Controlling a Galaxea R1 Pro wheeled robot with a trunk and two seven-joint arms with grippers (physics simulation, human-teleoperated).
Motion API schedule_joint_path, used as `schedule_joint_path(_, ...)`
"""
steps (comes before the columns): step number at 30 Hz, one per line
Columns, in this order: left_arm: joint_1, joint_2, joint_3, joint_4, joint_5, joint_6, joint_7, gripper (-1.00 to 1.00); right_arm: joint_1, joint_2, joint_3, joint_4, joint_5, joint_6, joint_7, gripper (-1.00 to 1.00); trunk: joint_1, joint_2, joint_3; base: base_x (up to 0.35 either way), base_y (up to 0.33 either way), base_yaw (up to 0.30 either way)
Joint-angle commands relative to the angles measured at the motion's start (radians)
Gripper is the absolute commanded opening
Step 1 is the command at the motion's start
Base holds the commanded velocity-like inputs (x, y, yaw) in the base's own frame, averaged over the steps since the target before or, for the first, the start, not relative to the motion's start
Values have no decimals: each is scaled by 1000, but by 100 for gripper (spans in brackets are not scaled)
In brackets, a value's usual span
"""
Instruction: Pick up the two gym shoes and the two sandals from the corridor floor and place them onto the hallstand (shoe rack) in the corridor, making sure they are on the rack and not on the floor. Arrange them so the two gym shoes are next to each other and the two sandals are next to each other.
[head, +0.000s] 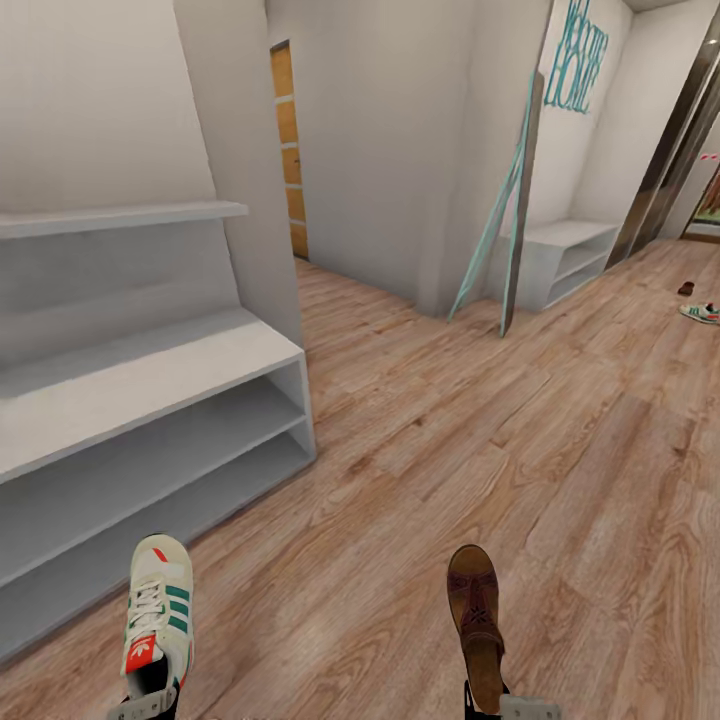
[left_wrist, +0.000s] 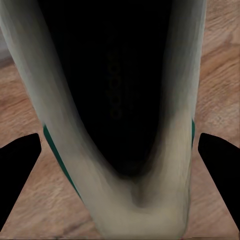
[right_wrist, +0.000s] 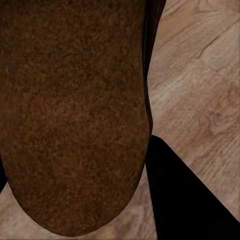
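Two held: gym shoe in left claw, sandal in right claw, both carried above the corridor floor.
Left claw state: clamped on gym shoe heel end; dark fingers either side of the shoe opening in left wrist view.
Right claw state: gripping sandal at heel end; brown footbed close to camera, one dark finger beside it.
Long axes: both point forward, away from robot, toes ahead; shoe toe leans slightly toward the rack side.
Key relation: hallstand lies forward-left of both claws; left claw nearer, just off the lower shelves' corner; right claw farther, out over open floor.
Target surfaces: bench top and two low open shelves, all bare from this angle.
Remaining pair: second gym shoe and second sandal on floor, far right, well apart from rack.
Next move, judged: swing left, shoe in first, then sandal; leave room beside each for its mate.
Risk: toe clipping shelf edge on entry.
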Motion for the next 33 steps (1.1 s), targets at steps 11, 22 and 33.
schedule_joint_path(11,-1,0,1,0,10,-1,-10,-100,0,0,2,1,5,0,-8,-100,0,0,-1,150,-240,281)
schedule_joint_path(22,-1,0,2,0,10,-1,-10,-100,0,0,2,1,5,0,-8,-100,0,0,-1,221,-209,281)
schedule_joint_path(33,-1,0,3,0,10,-1,-10,-100,0,0,1,-1,5,0,-8,-100,0,0,-1,155,-110,281)
